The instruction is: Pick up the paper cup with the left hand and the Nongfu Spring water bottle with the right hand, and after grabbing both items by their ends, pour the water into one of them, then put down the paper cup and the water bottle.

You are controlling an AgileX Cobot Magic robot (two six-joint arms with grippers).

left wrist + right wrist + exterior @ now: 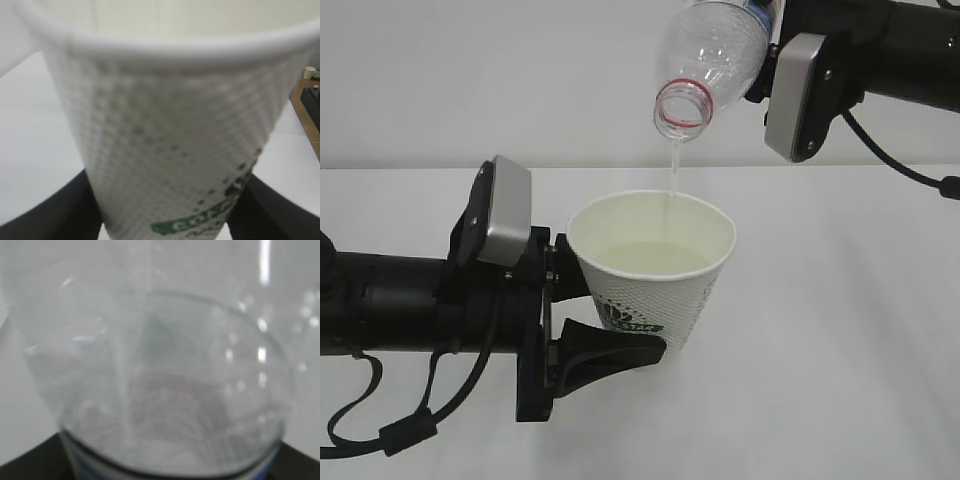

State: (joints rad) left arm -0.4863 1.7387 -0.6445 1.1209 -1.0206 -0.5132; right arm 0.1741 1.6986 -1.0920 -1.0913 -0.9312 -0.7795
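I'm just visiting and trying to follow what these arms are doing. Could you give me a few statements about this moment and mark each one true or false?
1. The water bottle is tipped with its open mouth pointing down over the paper cup. True.
2. The cup is standing on the table by itself. False: the left hand holds it by its lower part, clear of the table.
3. A thin stream of water is falling into the cup. True.
4. The cup is still dry inside. False: liquid already lies in it.
5. The bottle has a blue neck ring. False: the ring is red.
6. The right hand holds the bottle. True.
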